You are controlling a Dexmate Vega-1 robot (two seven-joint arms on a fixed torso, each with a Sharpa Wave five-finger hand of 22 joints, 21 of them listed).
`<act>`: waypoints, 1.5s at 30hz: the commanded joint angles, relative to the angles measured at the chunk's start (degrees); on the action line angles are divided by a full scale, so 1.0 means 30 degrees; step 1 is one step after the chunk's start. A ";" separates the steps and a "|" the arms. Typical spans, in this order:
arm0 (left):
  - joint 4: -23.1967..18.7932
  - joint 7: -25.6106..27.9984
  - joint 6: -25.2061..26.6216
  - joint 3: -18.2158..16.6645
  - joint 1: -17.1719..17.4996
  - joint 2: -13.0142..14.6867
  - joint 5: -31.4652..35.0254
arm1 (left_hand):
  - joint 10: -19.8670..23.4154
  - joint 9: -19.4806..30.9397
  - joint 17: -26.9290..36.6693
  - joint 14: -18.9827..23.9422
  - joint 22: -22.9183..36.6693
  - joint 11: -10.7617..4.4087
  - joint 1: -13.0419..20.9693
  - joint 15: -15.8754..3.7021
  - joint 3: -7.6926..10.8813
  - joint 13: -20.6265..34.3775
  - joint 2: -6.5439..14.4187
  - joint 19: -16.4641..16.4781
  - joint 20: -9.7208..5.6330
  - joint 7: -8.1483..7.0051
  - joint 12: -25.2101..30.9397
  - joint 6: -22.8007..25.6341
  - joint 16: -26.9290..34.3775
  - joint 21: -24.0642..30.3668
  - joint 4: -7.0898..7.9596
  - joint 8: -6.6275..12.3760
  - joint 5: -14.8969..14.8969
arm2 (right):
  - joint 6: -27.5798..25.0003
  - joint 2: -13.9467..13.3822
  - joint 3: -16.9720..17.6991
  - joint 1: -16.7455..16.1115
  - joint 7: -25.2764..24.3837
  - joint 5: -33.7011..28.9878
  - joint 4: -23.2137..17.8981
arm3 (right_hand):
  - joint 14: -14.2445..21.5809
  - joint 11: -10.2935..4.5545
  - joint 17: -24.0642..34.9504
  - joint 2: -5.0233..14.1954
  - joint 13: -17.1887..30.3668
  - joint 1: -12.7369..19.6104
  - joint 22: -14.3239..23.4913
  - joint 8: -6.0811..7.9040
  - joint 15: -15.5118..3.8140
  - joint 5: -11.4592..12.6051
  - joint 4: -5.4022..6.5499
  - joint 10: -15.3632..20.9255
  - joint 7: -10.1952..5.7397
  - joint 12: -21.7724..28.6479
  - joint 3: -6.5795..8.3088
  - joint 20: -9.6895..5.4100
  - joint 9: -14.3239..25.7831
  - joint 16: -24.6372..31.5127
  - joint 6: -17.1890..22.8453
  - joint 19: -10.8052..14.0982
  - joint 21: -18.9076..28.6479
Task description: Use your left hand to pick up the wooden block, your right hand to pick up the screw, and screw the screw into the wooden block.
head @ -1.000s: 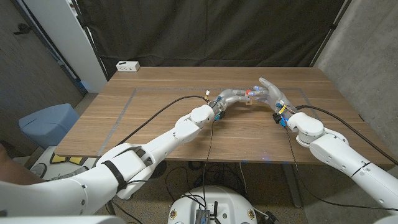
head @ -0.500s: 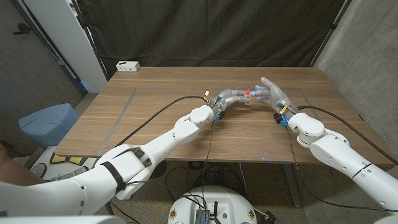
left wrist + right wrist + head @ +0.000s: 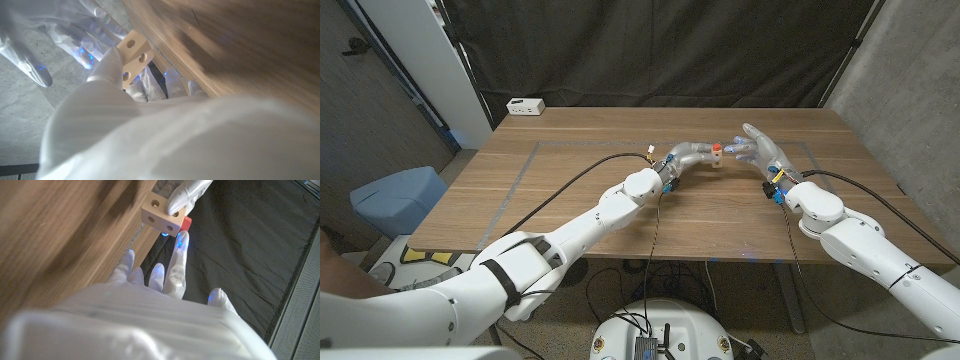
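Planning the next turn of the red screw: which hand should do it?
Right. The right hand has open fingers reaching the red screw on the wooden block, while the left hand holds that block.

pale wooden block (image 3: 161,215) with holes, red screw (image 3: 184,223) behind.

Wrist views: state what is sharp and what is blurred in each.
Left wrist view: the wooden block is fairly sharp, while the left hand in the foreground is a soft white blur and the table is smeared. Right wrist view: block and red screw crisp, right hand blurred.
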 commanded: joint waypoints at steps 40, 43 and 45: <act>-0.4014 -0.1296 0.0689 -0.0566 0.1191 0.2869 -0.0228 | 0.0115 0.0086 0.0073 0.0070 0.0103 -0.0079 0.0093 -0.0927 0.0341 0.2140 0.0281 -0.0057 0.0172 0.0139 0.0372 0.0370 0.0012 0.0113 0.0345 0.0134 0.0140 | 0.1501 0.1275 0.0517 -0.1016 -0.1789 -0.1399 -0.0414 | 0.0138 0.0176 -0.0040 -0.0196 0.0044 0.0434 0.0003 -0.1818 -0.0510 0.0026 -0.0605 -0.0656 -0.2018 -0.0525 0.0159 -0.0886 -0.0100 -0.0558 -0.8104 0.0452 -0.0091; -0.4077 -0.1436 0.0576 -0.0623 0.1266 0.3015 -0.0284 | 0.0131 0.0086 0.0071 0.0073 0.0103 -0.0081 0.0089 -0.0927 0.0336 0.2135 0.0272 -0.0070 0.0190 0.0158 0.0377 0.0367 0.0013 0.0108 0.0343 0.0134 0.0141 | 0.1817 0.1526 0.0431 -0.0912 -0.1761 -0.1452 -0.0135 | 0.0053 0.0076 -0.0044 -0.0204 0.0034 0.0452 0.0000 -0.1845 -0.0604 0.0027 -0.0654 -0.0830 -0.1957 -0.0529 0.0169 -0.1046 -0.0135 -0.0580 -0.8967 0.0479 -0.0089; -0.4156 -0.1490 0.0516 -0.0673 0.1329 0.3124 -0.0311 | 0.0138 0.0086 0.0068 0.0069 0.0103 -0.0082 0.0091 -0.0932 0.0333 0.2134 0.0263 -0.0079 0.0189 0.0143 0.0380 0.0377 0.0010 0.0104 0.0339 0.0138 0.0141 | 0.1977 0.1668 0.0346 -0.0834 -0.1728 -0.1498 0.0015 | -0.0018 0.0123 -0.0044 -0.0201 0.0030 0.0456 0.0000 -0.1835 -0.0653 0.0028 -0.0671 -0.0923 -0.1933 -0.0531 0.0174 -0.1140 -0.0148 -0.0599 -0.9319 0.0469 -0.0097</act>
